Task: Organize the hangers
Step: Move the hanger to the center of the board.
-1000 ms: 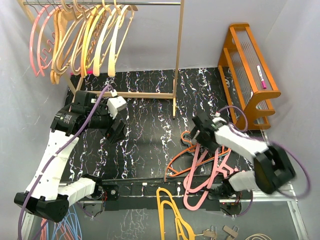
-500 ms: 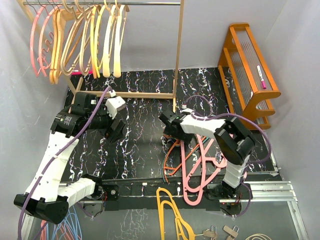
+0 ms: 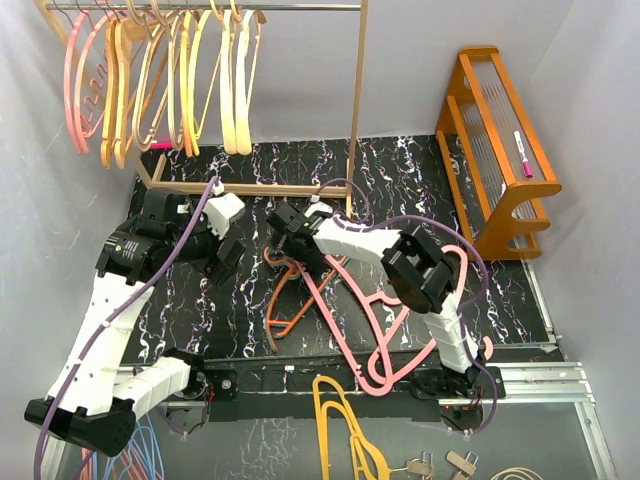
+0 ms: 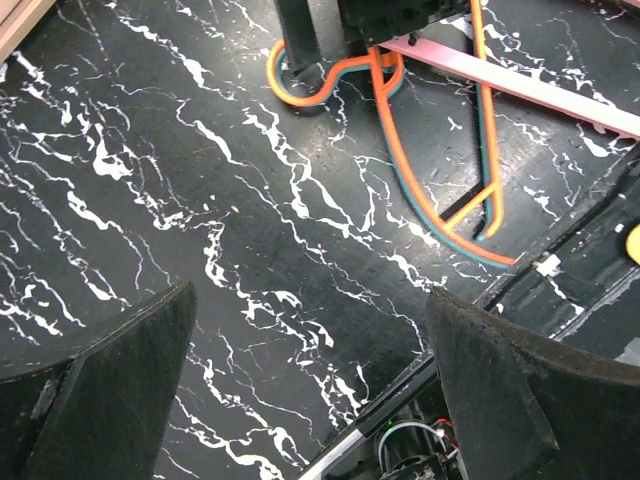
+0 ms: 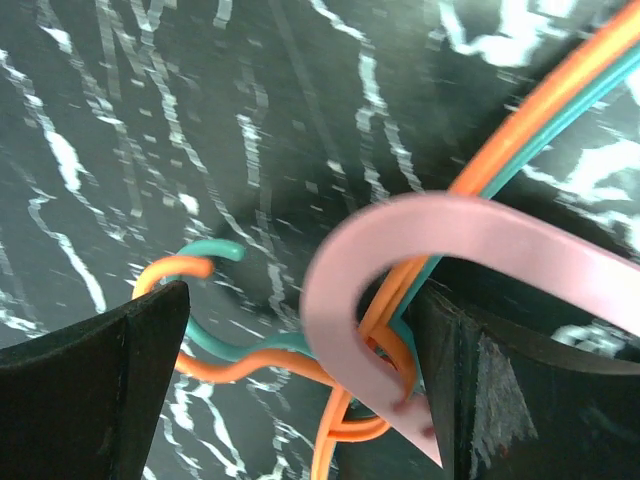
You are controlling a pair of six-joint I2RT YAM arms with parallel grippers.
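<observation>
Looking down on a bench (image 3: 420, 170) covered by a black mat with white veins. At the back left, a wooden clothes rail (image 3: 357, 120), with a row of hangers (image 3: 170, 80) in pink, tan and yellow-orange on its bar. At the right edge, an orange wooden rack (image 3: 500, 150). Right arm (image 3: 415, 270) stretched across the middle of the mat, jaws apart around three hanger ends lying there: pink shoulder end, orange hook (image 5: 540, 110) and teal hook (image 5: 210, 250), bunched near one finger, not clamped. Bodies of these spread over the mat toward the near edge, beside more pink ones. Left arm (image 3: 110, 300) just beside, jaws wide apart above bare mat, holding nothing. Past the front edge, a yellow hanger (image 3: 340, 420). On the rack, a small pink marker (image 3: 521, 152).
</observation>
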